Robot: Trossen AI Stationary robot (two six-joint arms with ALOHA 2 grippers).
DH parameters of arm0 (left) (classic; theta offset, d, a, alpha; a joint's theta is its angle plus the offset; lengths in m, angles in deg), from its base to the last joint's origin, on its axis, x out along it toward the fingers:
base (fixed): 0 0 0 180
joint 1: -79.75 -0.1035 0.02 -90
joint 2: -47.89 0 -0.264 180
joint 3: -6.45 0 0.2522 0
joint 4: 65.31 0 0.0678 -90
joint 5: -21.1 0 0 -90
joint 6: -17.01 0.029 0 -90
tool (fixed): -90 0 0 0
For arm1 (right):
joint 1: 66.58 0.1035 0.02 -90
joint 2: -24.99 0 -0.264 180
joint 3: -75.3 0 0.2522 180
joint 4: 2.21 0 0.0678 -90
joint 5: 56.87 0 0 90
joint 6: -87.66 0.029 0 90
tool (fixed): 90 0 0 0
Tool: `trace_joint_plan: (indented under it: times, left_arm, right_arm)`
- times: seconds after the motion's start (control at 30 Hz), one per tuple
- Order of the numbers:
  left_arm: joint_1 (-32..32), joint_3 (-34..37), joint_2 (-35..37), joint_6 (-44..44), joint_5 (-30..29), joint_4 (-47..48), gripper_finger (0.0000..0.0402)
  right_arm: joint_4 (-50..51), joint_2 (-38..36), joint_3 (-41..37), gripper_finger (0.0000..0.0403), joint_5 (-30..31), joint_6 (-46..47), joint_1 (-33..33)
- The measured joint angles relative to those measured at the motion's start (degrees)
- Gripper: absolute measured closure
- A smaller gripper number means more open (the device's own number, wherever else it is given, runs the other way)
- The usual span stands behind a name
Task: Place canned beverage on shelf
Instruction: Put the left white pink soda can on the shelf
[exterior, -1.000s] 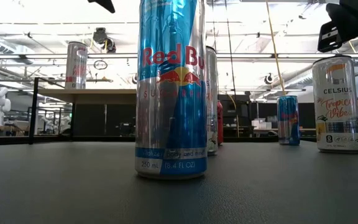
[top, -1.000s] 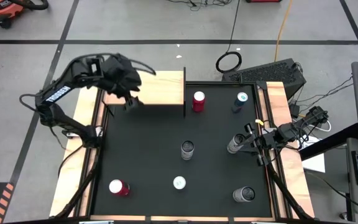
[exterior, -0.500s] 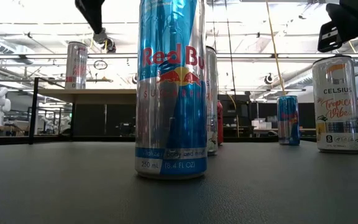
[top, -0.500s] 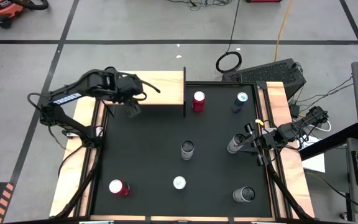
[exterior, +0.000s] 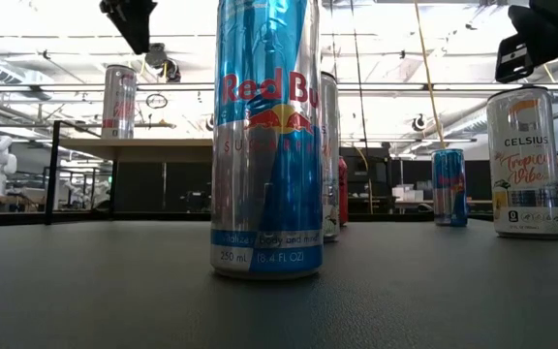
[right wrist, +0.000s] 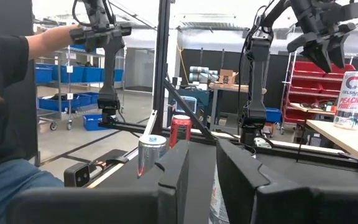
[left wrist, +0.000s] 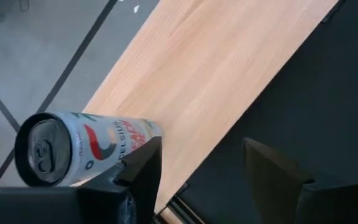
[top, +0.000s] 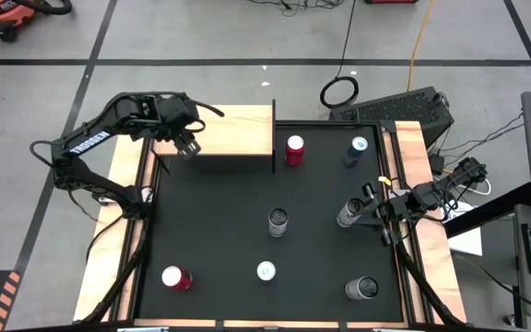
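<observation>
Can [left wrist: 73, 149] upright on shelf [top: 238, 129], left gripper [top: 184, 145] empty.
Left jaws apart above shelf's 9 o'clock end; right gripper [top: 362, 210] at table's 3 o'clock, open beside can.

Shelf [top: 238, 132] top mostly bare wood; only obstacle there white Celsius can [left wrist: 86, 149] at left end, with left gripper [top: 188, 148] above it. Dark post [top: 274, 138] bounds shelf's right end, red can [top: 294, 149] just beside it. Mat centre: grey can [top: 277, 221] alone, wide lanes all round (cans well apart). Right edge crowded: right gripper [top: 365, 210] against can [top: 348, 215]. Front row: red can [top: 175, 278], white-top can [top: 265, 271], grey can [top: 361, 290], passable gaps between.
</observation>
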Motion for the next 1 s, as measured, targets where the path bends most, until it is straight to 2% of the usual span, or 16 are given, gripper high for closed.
trace_joint_plan:
  times: [0.2,0.4,0.63,0.73,0.83,1.0]
  left_arm:
    - [-2.3,0.0,0.2,1.2,0.0,0.0,0.0250]
    - [-4.1,0.0,0.2,1.2,6.7,0.1,0.0314]
    - [-6.1,0.0,1.0,0.4,7.1,0.1,0.0370]
    - [-8.0,0.0,1.4,-3.0,10.0,0.1,0.0392]
    - [-9.1,0.0,1.5,-4.8,12.4,0.1,0.0400]
    - [-9.8,0.0,1.6,-6.2,11.2,0.1,0.0400]
  right_arm:
    - [0.0,0.0,0.0,0.0335,0.0,0.0,0.0]
    - [0.0,0.0,0.0,0.0335,0.0,0.0,0.0]
    - [-0.6,0.0,0.0,0.0335,0.0,0.0,0.0]
    - [-0.8,0.0,0.0,0.0335,0.0,0.1,0.0]
    - [-0.9,0.0,0.0,0.0335,0.0,0.1,0.0]
    - [-1.1,0.0,0.0,0.0335,0.0,0.1,0.0]
